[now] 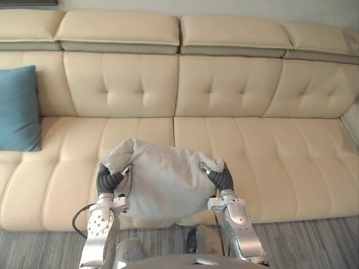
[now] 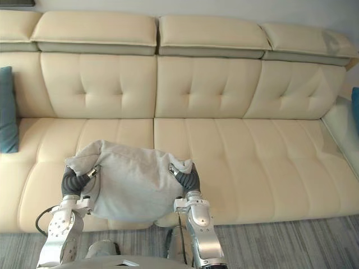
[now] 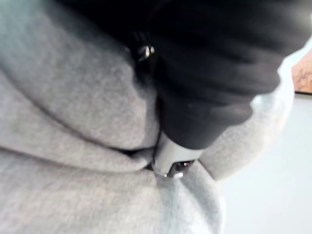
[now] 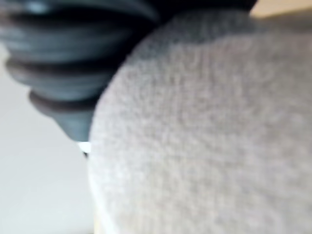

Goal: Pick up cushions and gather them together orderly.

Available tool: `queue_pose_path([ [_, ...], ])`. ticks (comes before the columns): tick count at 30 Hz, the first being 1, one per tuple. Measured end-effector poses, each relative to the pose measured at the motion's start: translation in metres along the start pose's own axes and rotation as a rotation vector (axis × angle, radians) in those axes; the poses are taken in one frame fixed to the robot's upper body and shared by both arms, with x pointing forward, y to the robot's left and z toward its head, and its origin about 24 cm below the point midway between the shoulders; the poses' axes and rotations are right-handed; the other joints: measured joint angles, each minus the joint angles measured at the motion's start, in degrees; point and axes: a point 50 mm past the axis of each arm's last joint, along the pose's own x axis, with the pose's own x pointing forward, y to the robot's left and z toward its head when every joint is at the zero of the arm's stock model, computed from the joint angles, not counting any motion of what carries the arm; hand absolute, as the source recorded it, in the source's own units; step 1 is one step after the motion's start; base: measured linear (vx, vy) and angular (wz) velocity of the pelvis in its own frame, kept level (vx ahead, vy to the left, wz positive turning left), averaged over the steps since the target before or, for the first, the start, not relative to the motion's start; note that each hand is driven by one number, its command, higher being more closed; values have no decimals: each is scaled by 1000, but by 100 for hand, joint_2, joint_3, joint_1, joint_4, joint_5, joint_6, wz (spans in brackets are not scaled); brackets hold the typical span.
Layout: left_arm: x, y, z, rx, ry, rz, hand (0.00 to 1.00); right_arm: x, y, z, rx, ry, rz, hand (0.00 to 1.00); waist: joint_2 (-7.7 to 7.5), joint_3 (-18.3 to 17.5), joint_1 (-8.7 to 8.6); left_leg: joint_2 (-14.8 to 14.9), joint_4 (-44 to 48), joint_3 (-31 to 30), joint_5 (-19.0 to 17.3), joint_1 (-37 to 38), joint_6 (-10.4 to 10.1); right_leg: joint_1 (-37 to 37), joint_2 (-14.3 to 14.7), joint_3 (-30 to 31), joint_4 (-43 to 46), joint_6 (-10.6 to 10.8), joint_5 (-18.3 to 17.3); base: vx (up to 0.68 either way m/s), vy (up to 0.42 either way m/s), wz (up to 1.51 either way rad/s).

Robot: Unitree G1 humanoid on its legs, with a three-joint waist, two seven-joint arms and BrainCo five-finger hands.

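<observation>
A grey cushion (image 1: 162,179) hangs over the front edge of the cream sofa (image 1: 280,157), held between my two hands. My left hand (image 1: 106,180) is at the cushion's left side, where a corner of the cloth bunches over it. In the left wrist view, a silver finger (image 3: 170,161) digs into a fold of the grey cushion (image 3: 73,185). My right hand (image 1: 221,176) is at the cushion's right side, its dark cover against the cloth (image 4: 204,136). A teal cushion (image 1: 19,106) leans upright against the backrest at the sofa's far left.
The sofa's tufted backrest (image 1: 224,84) runs across the whole view, with wide bare seat to the right of the grey cushion. A blue edge of another cushion (image 2: 355,101) shows at the far right. Grey striped carpet (image 1: 314,241) lies in front of the sofa.
</observation>
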Motion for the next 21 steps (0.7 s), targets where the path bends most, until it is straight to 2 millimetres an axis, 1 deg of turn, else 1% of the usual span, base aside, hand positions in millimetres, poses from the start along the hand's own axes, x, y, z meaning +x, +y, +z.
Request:
queue_pose_path([
  [1,0,-3,-4,-10,14,1,100,2,-5,2,-21,-7,0,100,95,-4,15,22,44,-176,7,-118,-53,85,45,5,-193,-26,21,278,-159,-22],
  [2,-1,-9,-4,-15,15,-14,100,1,-11,2,-33,-6,-12,100,151,-16,-7,-39,-222,-265,33,-127,-66,148,65,-3,-302,-27,21,120,-57,-15],
  [3,-1,-10,-4,-16,14,-16,100,0,-11,2,-34,-6,-13,100,153,-16,-9,-45,-253,-271,42,-125,-67,155,68,-5,-310,-27,21,135,-69,-3],
  [4,0,-14,-4,-29,12,-24,100,-1,-14,1,-39,-1,-20,100,185,-42,-9,-87,-629,-320,256,-71,-66,278,138,-44,-436,-27,21,131,-36,6],
  [5,1,-15,-3,-31,9,-25,100,0,-13,2,-35,-7,-20,100,161,-71,-15,-94,-902,-356,352,119,-211,442,155,-105,-626,-21,24,152,-37,12],
  [6,1,-15,-3,-26,6,-26,100,0,-13,4,-35,-13,-20,100,164,-80,-20,-103,-1008,-360,378,194,-220,491,155,-127,-699,-7,33,140,-4,14],
  [8,2,-14,-2,-13,2,-16,100,1,-11,10,-22,-40,-19,100,160,-152,22,-166,-1294,-381,507,311,-270,556,140,-131,-907,30,108,75,34,11],
  [12,4,-12,1,15,-15,13,100,7,-7,18,-10,-78,-11,100,184,-316,32,-358,-1547,-513,805,420,-260,900,54,-146,-1533,89,392,69,48,11],
  [14,9,-14,5,37,-39,27,100,14,-5,27,-12,-113,-3,100,233,-460,32,-456,-1552,-576,866,439,-245,1116,-9,-143,-1943,131,598,65,103,3],
  [16,15,-16,7,41,-53,36,100,20,-3,34,-14,-142,-8,100,267,-511,20,-522,-1554,-652,896,462,-250,1250,-57,-145,-2153,164,707,32,85,1],
  [17,20,-17,11,55,-72,41,100,26,-1,42,-12,-177,-14,100,302,-568,19,-558,-1575,-657,906,469,-242,1317,-73,-132,-2326,158,818,13,72,-1],
  [19,27,-18,19,76,-107,53,100,35,4,56,-11,-233,-9,100,304,-596,11,-606,-1627,-672,910,470,-236,1391,-104,-135,-2530,183,932,8,67,-1],
  [20,29,-18,21,85,-116,56,100,38,5,60,-11,-246,-13,100,306,-601,11,-610,-1648,-677,914,470,-231,1400,-105,-136,-2570,188,965,-11,45,4],
  [21,37,-19,26,106,-141,65,100,46,9,73,-8,-293,-13,100,303,-611,7,-633,-1721,-695,952,468,-187,1423,-116,-147,-2682,189,1055,-17,29,5],
])
